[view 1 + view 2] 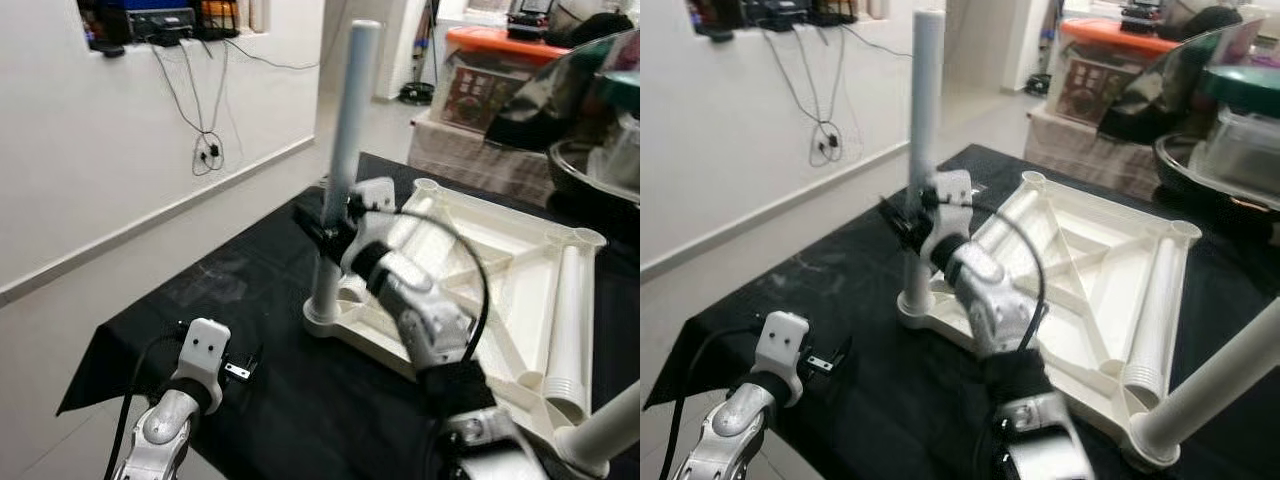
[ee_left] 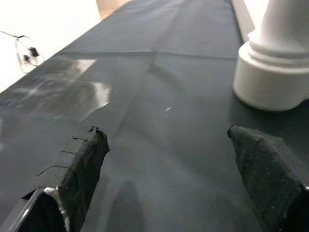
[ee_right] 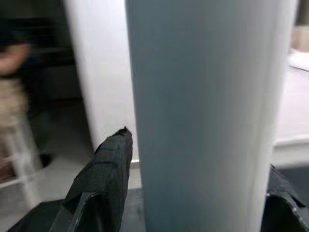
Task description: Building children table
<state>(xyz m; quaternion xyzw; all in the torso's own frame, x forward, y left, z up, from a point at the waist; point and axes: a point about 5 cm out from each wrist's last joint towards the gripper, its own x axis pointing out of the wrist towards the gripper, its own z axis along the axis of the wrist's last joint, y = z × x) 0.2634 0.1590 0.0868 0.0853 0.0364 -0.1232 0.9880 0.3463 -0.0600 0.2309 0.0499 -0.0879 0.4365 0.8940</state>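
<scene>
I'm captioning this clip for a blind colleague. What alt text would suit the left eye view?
The right gripper is open around an upright white table leg standing in a corner socket of an upside-down white tabletop on a black cloth. The left gripper hovers open low over the cloth, and another leg lies on the tabletop.

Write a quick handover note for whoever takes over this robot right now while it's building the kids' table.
Right gripper: open around the upright leg, partway up it.
Left gripper: open, empty, low over the black cloth near the leg's base.
Tabletop: upside down on the cloth. The upright leg stands in its near-left corner socket; whether it is fully seated cannot be told. Another leg stands out from the near-right corner.
Spare leg: lying loose inside the tabletop frame along the right side.
Left: check the upright leg, then fit the remaining legs in the far corners.
</scene>
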